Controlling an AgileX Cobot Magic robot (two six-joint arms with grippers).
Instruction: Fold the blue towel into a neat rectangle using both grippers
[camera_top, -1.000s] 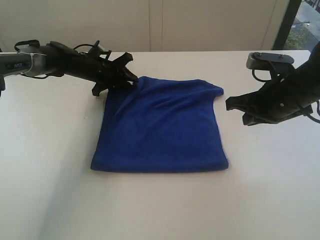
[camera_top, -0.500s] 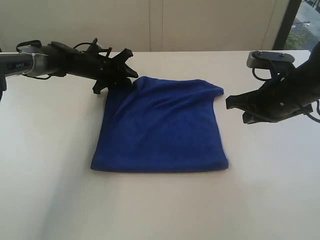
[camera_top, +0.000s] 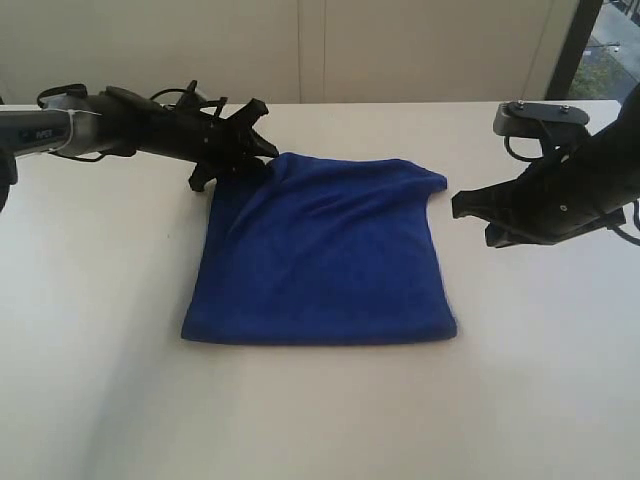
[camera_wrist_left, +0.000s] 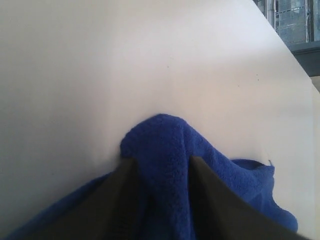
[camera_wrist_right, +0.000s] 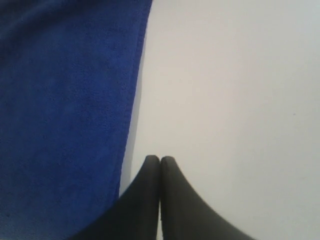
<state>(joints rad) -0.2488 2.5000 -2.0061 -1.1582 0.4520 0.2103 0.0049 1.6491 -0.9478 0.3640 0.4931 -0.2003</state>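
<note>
I work in what looks like a lab or office room; a wide white bench (camera_top: 100, 380) runs to a plain cream panelled wall (camera_top: 400, 50); a dark-framed window (camera_top: 615, 45) sits far right.

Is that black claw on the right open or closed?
Shut. In its own wrist view the right tool has its two tips pressed together with nothing between them, over bare table beside the blue towel.

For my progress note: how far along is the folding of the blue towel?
Done: the blue towel lies on the table, apparently folded into a rough rectangle, its far edge rumpled. In hand: its far left corner sits between the fingers of the left gripper, which stand apart. The right gripper is shut, beside the towel, holding nothing. Left: probably neatening or another fold.
</note>
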